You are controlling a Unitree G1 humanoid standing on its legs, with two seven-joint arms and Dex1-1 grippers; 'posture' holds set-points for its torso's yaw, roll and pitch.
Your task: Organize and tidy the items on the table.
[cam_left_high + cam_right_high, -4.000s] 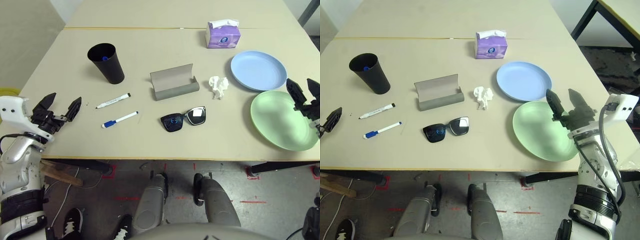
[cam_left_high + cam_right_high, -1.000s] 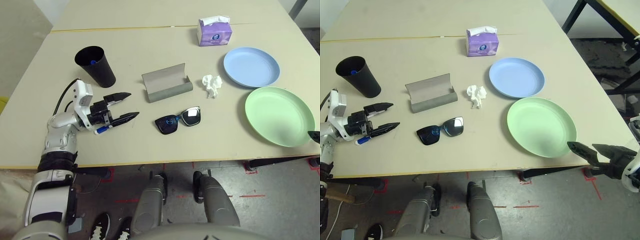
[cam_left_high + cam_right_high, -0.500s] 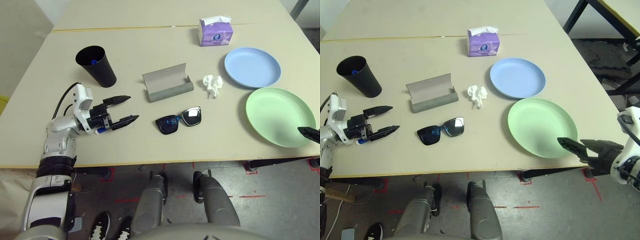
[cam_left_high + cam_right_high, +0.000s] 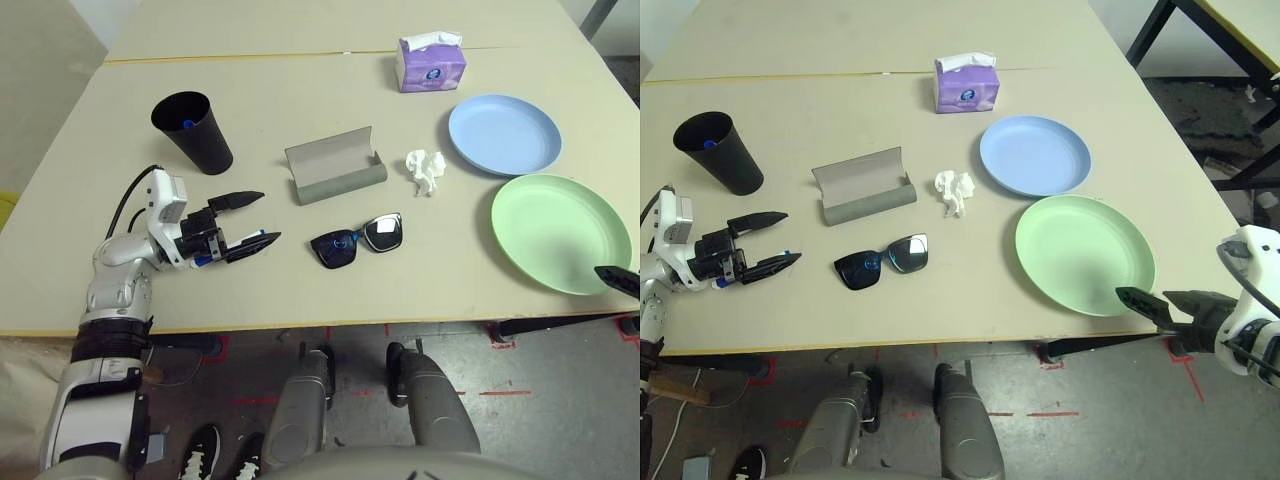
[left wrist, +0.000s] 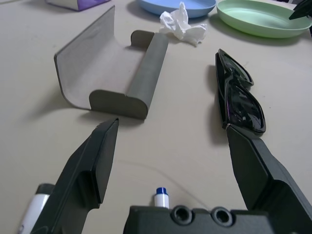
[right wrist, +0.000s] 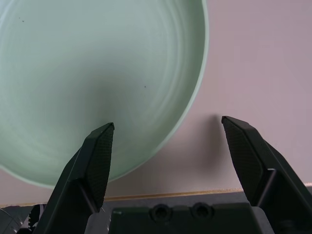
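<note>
Table [image 4: 330,90] light beige, seamed; grey floor [image 4: 540,400] with red marks.

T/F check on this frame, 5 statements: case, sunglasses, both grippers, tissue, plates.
1. The grey glasses case lies open. True.
2. The sunglasses sit inside the case. False: they lie on the table, nearer the robot than the case.
3. The left gripper is open with nothing between its fingers. True.
4. The crumpled tissue lies on the blue plate. False: it is on the table between the case and that plate.
5. The right gripper is shut on the green plate. False: it is open at the plate's near rim, holding nothing.
</note>
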